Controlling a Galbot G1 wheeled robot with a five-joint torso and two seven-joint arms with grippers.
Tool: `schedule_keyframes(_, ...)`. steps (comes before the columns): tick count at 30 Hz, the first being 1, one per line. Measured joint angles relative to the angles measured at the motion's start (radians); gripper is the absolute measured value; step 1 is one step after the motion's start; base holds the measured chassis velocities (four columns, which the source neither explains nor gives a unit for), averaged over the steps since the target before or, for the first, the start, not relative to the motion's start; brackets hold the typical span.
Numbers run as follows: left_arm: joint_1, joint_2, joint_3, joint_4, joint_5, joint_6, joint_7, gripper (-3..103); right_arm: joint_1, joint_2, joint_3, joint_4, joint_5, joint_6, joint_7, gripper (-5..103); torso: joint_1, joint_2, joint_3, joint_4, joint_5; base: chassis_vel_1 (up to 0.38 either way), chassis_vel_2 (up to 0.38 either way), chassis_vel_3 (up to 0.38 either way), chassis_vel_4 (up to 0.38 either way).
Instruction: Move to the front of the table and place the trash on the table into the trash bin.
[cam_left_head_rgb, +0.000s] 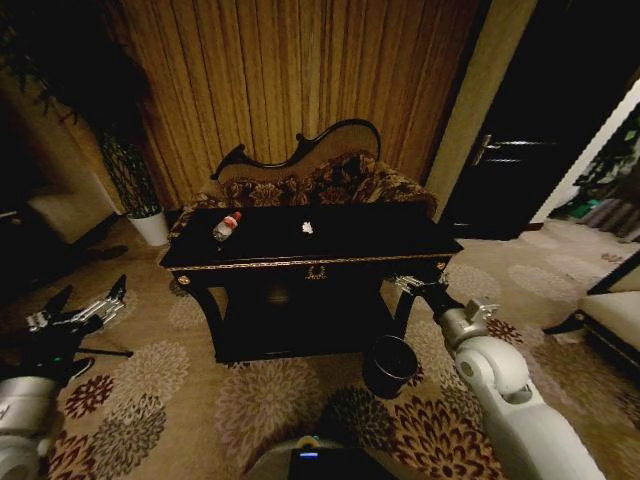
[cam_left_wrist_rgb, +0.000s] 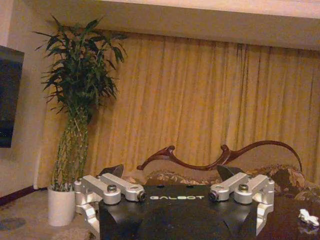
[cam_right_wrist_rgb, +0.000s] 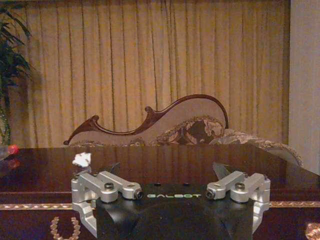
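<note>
On desk (cam_left_head_rgb: 330, 240): bottle (cam_left_head_rgb: 226, 226), paper wad (cam_left_head_rgb: 307, 228), uncollected. Bin (cam_left_head_rgb: 389, 365) before desk. Both grippers' fingers released, empty.

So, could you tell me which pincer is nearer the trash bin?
Right. The right pincer hangs by the desk's front corner, nearer the trash bin; the left pincer is far off across the carpet.

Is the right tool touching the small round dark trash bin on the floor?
Apart. In the head view, the right tool hangs open beside the glossy black table's front corner, with patterned carpet visible between it and the small round dark trash bin.
</note>
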Motion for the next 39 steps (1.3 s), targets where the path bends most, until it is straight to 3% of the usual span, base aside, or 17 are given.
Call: schedule_keyframes(39, 0.003, -0.024, 0.005, -0.007, 0.003, -0.025, 0.007, 100, 0.008, -0.005, -0.013, -0.001, -0.005, 0.013, 0.004, 100, 0.0, 0.0, 0.0, 0.0002, 0.0, -0.113, 0.112, 0.112, -0.116)
